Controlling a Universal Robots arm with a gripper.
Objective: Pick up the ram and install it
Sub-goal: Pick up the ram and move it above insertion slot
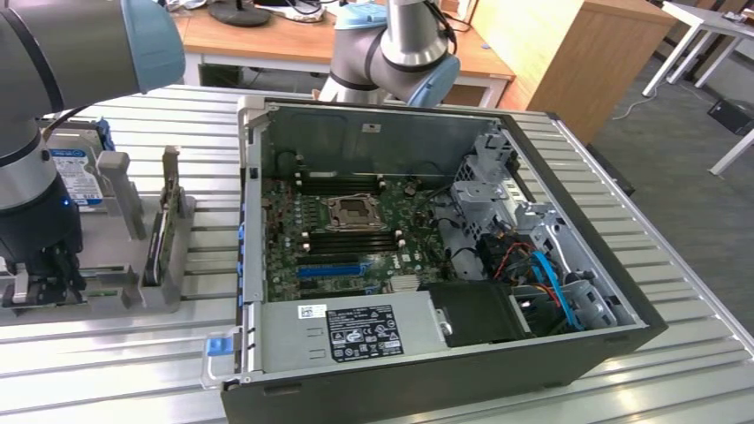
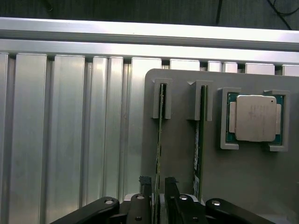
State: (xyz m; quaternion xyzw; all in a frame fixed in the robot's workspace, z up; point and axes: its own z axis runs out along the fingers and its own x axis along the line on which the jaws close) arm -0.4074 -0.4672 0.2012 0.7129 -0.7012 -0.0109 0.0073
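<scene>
This is a robotics lab set up inside an office-like room. A jointed industrial robot arm (image 1: 395, 44) stands at a surface (image 1: 118, 362) built of ribbed aluminium profiles, as test benches are. On it lies an open computer case (image 1: 566, 344) with its motherboard (image 1: 353, 230) exposed. Beside the case, a grey fixture (image 2: 233, 177) holds the ram (image 2: 159, 135), a second memory stick (image 2: 198, 140) and a processor (image 2: 255, 117) in shaped pockets. Behind the bench are wooden desks (image 1: 271, 35), a wooden cabinet (image 1: 566, 62), white tables (image 1: 707, 26) and a grey floor (image 1: 672, 141), which give the office setting.
</scene>
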